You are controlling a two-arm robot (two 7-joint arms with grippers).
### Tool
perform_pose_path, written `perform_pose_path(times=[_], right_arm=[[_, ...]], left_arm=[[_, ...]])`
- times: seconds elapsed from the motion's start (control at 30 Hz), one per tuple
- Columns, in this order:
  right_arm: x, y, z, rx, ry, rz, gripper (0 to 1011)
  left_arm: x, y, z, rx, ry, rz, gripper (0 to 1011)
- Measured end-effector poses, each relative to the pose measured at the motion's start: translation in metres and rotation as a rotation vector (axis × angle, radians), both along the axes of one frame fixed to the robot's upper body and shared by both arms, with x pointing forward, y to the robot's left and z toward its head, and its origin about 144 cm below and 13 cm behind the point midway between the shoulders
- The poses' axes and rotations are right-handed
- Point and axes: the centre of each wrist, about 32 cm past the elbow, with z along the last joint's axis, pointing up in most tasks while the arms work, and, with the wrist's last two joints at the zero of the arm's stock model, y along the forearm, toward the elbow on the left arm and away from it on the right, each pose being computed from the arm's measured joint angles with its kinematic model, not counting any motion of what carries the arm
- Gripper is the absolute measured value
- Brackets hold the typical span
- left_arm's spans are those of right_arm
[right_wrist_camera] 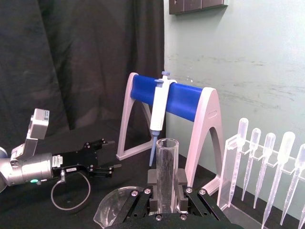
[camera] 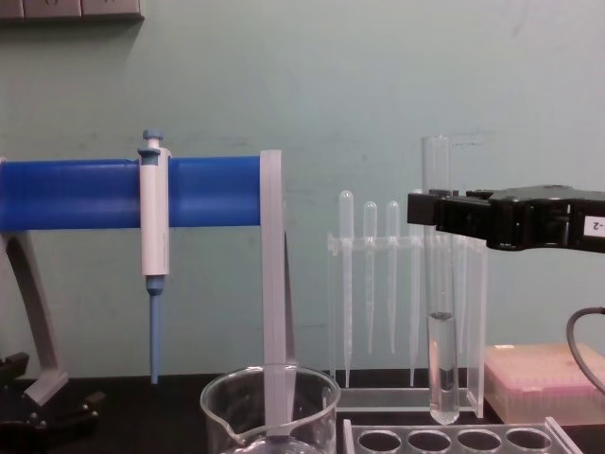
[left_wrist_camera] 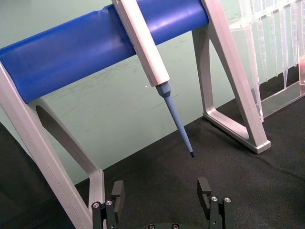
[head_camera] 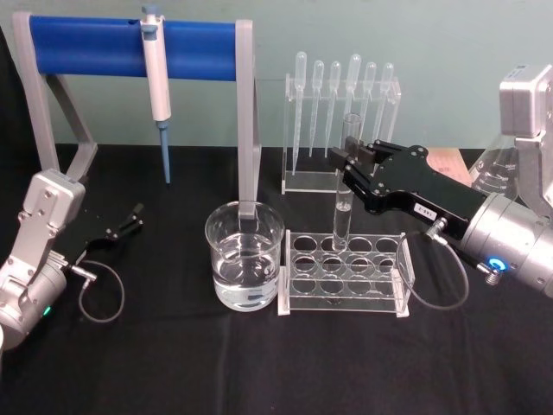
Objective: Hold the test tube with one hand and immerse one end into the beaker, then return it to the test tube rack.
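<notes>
Down in the lower left of the head view, the black two-fingered left gripper rests low over the black table cloth, its flat fingers spread wide with nothing between them. Above it, across the upper left, a white-and-blue pipettor hangs tip down from the blue bar of a grey metal stand. At lower centre stands the wide clear glass beaker, partly filled with clear liquid, just beside the left end of a clear plastic rack with round holes. Right of centre, the clear glass test tube is upright over the rack's back row. In the chest view its rounded bottom is level with the rack's top, and I cannot tell whether it is inside a hole; clear liquid fills its lower part. The black blocky right gripper comes in from the right edge and is closed on the tube's upper part, a little below the open rim — both fingers press against the glass in the right wrist view. Behind, at upper centre, frosted plastic pipettes hang bulb-up in their own clear holder.
</notes>
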Motion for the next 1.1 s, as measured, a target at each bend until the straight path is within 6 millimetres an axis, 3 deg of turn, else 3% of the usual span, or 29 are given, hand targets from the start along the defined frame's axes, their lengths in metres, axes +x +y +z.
perform_pose_path(times=[1.1], right_arm=[[0.0,0.0,0.0,0.0,0.0,0.0,226]], left_arm=[[0.0,0.0,0.0,0.0,0.0,0.0,1000]])
